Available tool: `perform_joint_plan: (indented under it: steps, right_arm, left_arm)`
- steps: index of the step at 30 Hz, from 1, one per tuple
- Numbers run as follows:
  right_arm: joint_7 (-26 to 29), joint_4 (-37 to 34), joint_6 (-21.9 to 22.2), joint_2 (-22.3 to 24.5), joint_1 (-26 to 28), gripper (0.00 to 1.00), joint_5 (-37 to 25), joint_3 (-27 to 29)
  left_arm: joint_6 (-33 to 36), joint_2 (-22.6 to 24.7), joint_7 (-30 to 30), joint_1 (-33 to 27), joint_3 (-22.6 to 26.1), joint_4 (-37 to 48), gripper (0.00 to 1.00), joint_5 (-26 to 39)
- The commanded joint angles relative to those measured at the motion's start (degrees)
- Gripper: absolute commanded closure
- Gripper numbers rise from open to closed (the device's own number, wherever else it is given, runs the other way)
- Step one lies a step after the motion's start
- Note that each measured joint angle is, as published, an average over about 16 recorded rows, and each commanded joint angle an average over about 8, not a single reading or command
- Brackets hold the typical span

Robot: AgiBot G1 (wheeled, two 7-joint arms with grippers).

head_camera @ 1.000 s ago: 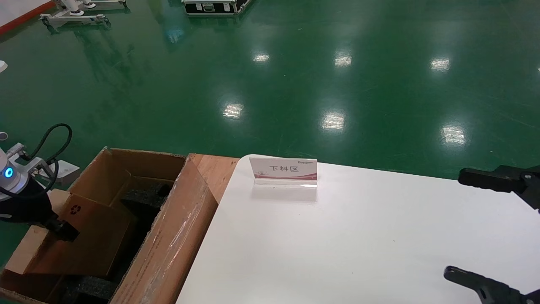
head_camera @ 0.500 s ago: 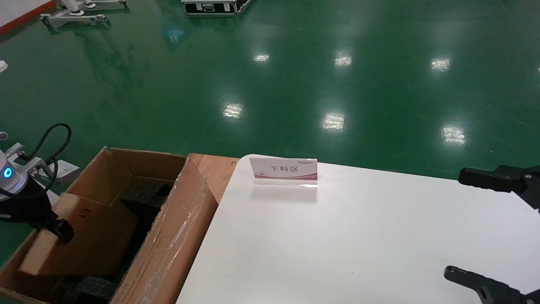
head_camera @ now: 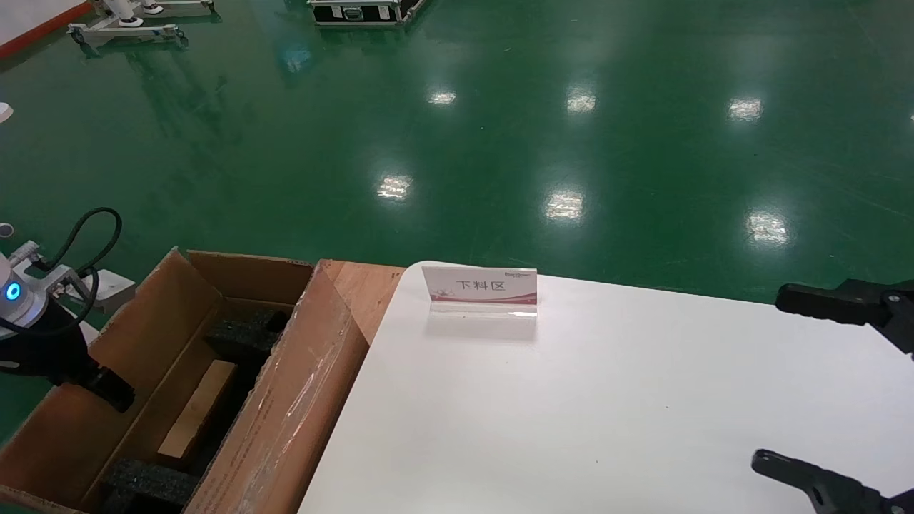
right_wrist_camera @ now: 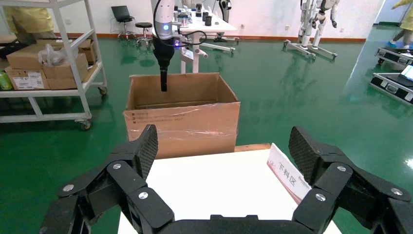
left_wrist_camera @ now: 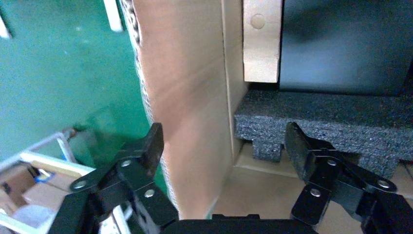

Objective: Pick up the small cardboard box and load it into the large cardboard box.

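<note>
Left pincer (left_wrist_camera: 224, 146) spread astride large cardboard box (head_camera: 300, 400) wall | small cardboard box (head_camera: 198, 409) inside | right pincer (right_wrist_camera: 221, 153) spread

A white table (head_camera: 607, 400) fills the lower right of the head view, with an acrylic sign holder (head_camera: 480, 289) bearing red-trimmed Chinese lettering near its far left edge. Glossy green floor (head_camera: 500, 128) spreads behind; a black flight case (head_camera: 360, 11) sits at top centre.

Head view looks down; left wrist close inside large cardboard box (head_camera: 285, 400); right wrist faces it.
</note>
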Motion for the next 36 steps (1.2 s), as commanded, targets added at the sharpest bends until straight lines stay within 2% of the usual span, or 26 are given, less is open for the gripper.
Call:
perform_joint_plan:
  steps: [1, 6, 14, 20, 24, 27, 36]
  right_arm:
    - [0.0, -0.01, 0.0, 0.0, 0.0, 0.0, 0.0, 0.0]
    - [-0.02, -0.02, -0.01, 0.0, 0.01, 0.0, 0.01, -0.02]
    - [-0.03, -0.03, 0.0, 0.01, 0.02, 0.0, 0.02, -0.05]
    - [-0.04, -0.04, 0.01, 0.01, 0.03, 0.0, 0.02, -0.05]
    - [-0.04, -0.05, 0.02, 0.02, 0.02, 0.0, 0.01, -0.03]
    - [-0.05, -0.06, 0.02, 0.01, 0.02, 0.0, 0.0, -0.03]
    - [-0.07, -0.09, 0.01, 0.02, 0.04, 0.0, 0.01, -0.06]
  left_arm:
    - [-0.08, 0.17, 0.43, -0.03, -0.12, -0.34, 0.0, -0.14]
    - [-3.61, -3.04, 6.74, -4.5, -2.66, -7.23, 0.0, -0.42]
    - [-9.24, -11.41, 16.12, -12.95, -7.42, -21.68, 0.0, -1.1]
    - [-10.72, -14.59, 21.09, -15.25, -9.53, -25.92, 0.0, -3.34]
    - [-10.62, -14.83, 22.4, -14.81, -10.92, -26.31, 0.0, -4.15]
    - [-9.92, -14.56, 23.7, -12.83, -13.75, -26.35, 0.0, -5.27]
    - [-5.7, -11.98, 29.75, -0.98, -28.83, -25.77, 0.0, -10.56]
